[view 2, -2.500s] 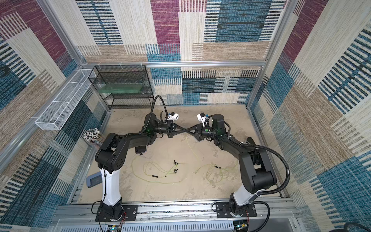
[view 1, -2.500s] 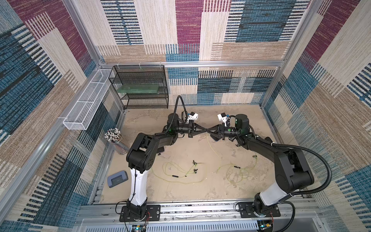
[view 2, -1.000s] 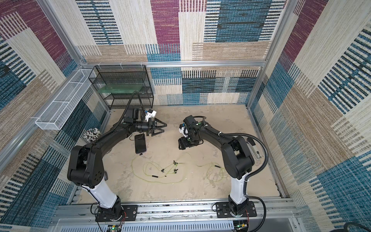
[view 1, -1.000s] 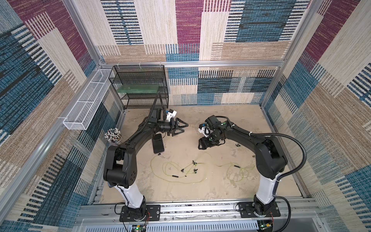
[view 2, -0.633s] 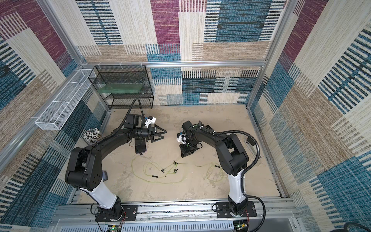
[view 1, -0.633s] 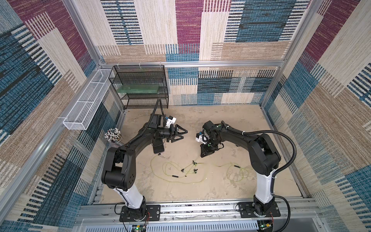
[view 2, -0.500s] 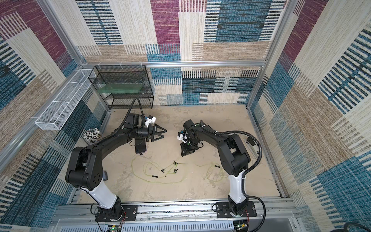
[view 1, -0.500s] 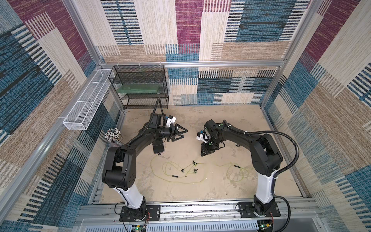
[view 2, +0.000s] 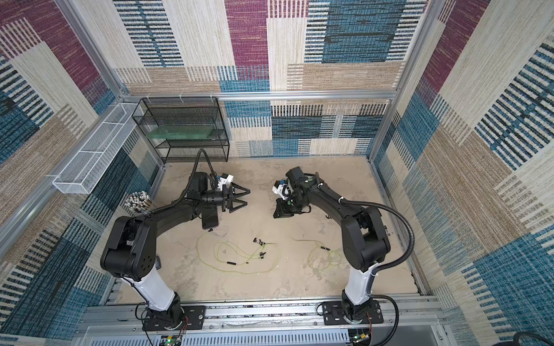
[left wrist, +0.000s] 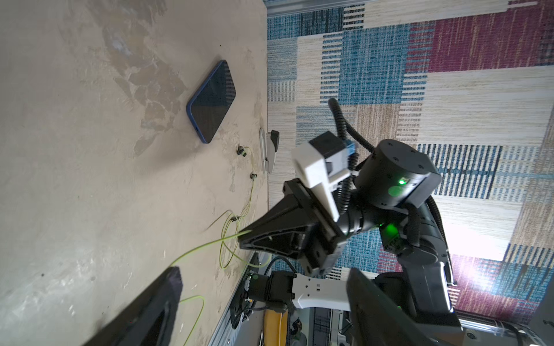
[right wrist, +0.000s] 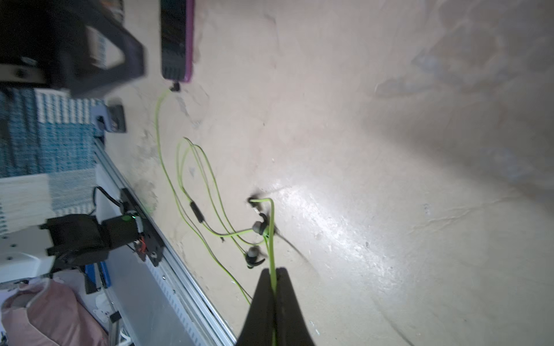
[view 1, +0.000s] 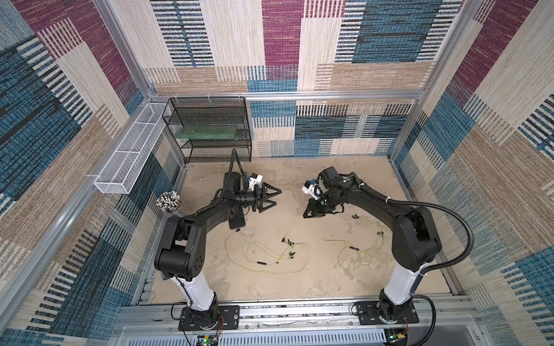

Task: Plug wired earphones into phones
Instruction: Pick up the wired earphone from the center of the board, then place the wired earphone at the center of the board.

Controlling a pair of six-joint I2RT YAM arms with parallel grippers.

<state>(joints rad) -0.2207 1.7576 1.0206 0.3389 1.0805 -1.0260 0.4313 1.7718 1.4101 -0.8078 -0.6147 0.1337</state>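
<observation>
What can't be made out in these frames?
- Purple phone: cut by right wrist view's edge; mostly under left arm in both top views.
- Its plug: seated or not, too small.
- Blue phone: behind right arm in both top views.
- Cable in right gripper: far end blurred, right wrist view.

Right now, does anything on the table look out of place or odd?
Nothing looks spilled or broken. One oddity: the right gripper is shut on the thin yellow-green earphone cable itself, some way from its end, so that stretch is lifted off the beige table while the end sticks out loose.
</observation>
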